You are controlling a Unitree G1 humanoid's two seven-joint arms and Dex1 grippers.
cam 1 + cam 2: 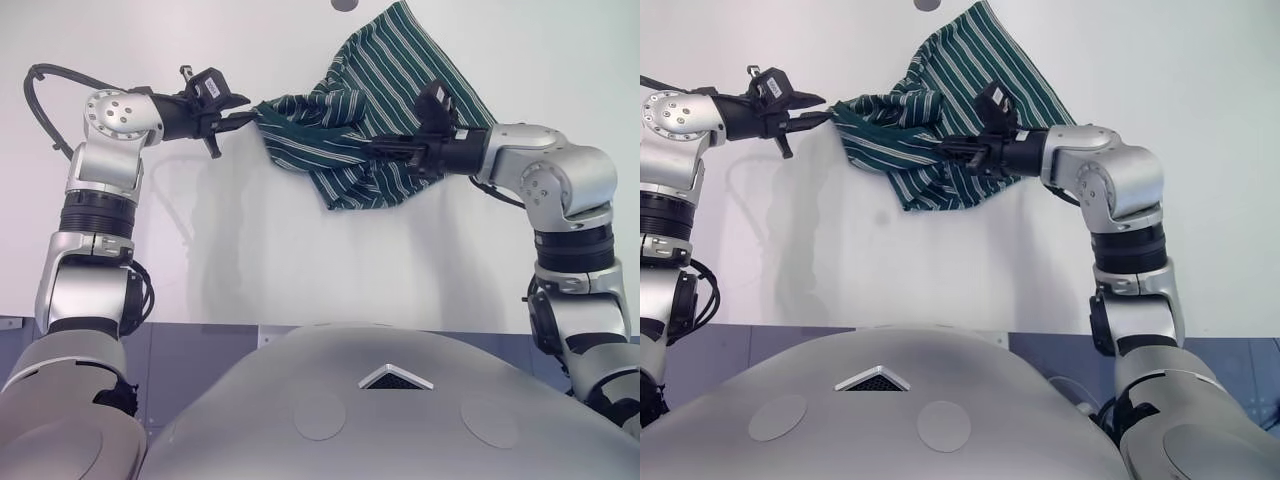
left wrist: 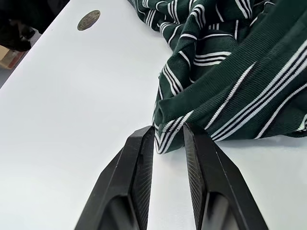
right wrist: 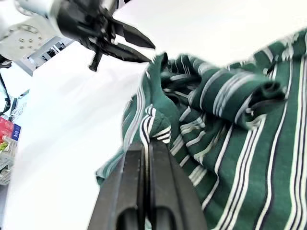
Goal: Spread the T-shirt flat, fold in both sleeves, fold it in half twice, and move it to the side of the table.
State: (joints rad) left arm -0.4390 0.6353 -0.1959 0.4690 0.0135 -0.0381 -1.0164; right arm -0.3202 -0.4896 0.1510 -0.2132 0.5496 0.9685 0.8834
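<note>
While my head cameras are looking down over both arms, they are showing the T-shirt (image 1: 400, 90) lying bunched on the far middle of the white table (image 1: 250, 260). It is dark green with pale stripes, and one corner is pointing toward the far edge. My left gripper (image 1: 238, 118) is coming in from the left and meeting the shirt's left tip, where the cloth is drawn to a point. My right gripper (image 1: 378, 150) is lying over the shirt's near right part. From up there I am not able to judge either grip.

The wrist cameras are giving what the head view is missing. My left one is looking along its two black fingers (image 2: 139, 163). They are standing a narrow gap apart, with a folded striped hem right at the open tips, so my left jaws are not yet clamping on the shirt's edge. My right one is showing its fingers (image 3: 132, 182) pressed together and pinching a raised fold of striped cloth at the tips. Farther off it is also catching the left gripper (image 3: 144, 51) at the shirt's corner.

The table is looking plain and white, with a small round grey disc (image 2: 88, 20) set in it beyond the shirt. Past the near edge, grey floor (image 1: 200, 345) is showing. Beyond the table's side, the right wrist camera is catching some coloured packages (image 3: 5, 134), too small for me to tell apart.
</note>
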